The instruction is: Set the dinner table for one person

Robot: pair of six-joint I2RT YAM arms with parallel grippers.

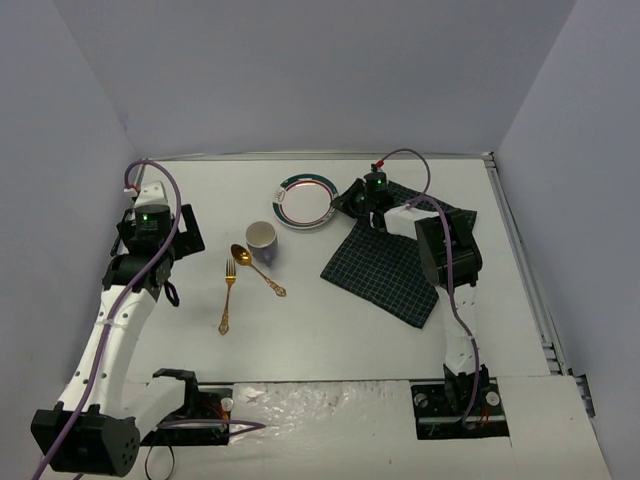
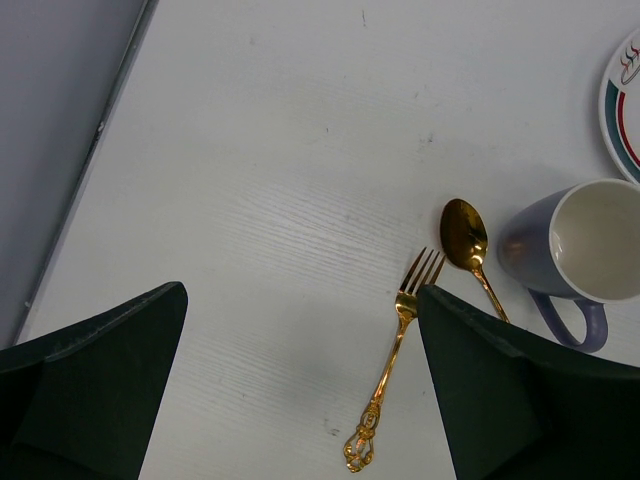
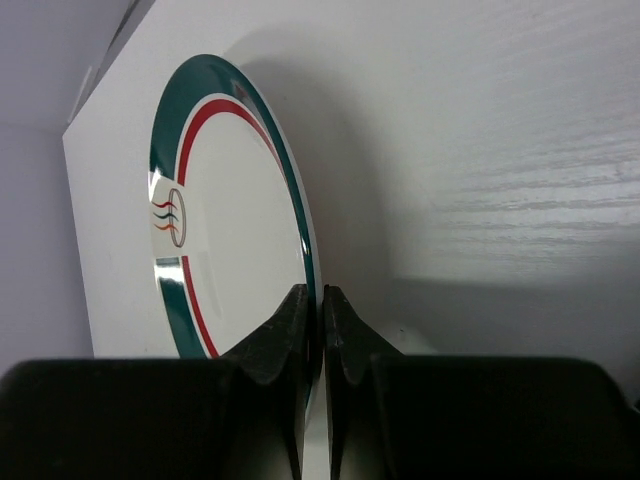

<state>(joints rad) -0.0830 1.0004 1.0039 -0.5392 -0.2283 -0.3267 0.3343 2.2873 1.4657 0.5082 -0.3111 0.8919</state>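
Observation:
A white plate (image 1: 306, 201) with a green and red rim lies at the back middle of the white dinner table (image 1: 330, 340). My right gripper (image 1: 347, 203) is shut on the plate's right rim; in the right wrist view the rim (image 3: 300, 240) sits pinched between the fingertips (image 3: 321, 305). A lavender mug (image 1: 262, 240), a gold spoon (image 1: 257, 269) and a gold fork (image 1: 228, 296) lie left of centre. My left gripper (image 1: 183, 250) hovers open and empty left of the fork (image 2: 395, 358), with the spoon (image 2: 467, 240) and mug (image 2: 585, 250) to its right.
A dark green checked cloth (image 1: 392, 260) lies on the table under my right arm, right of the plate. Grey walls close in the left, back and right sides. A metal edging strip (image 1: 520, 250) runs along the table's right side.

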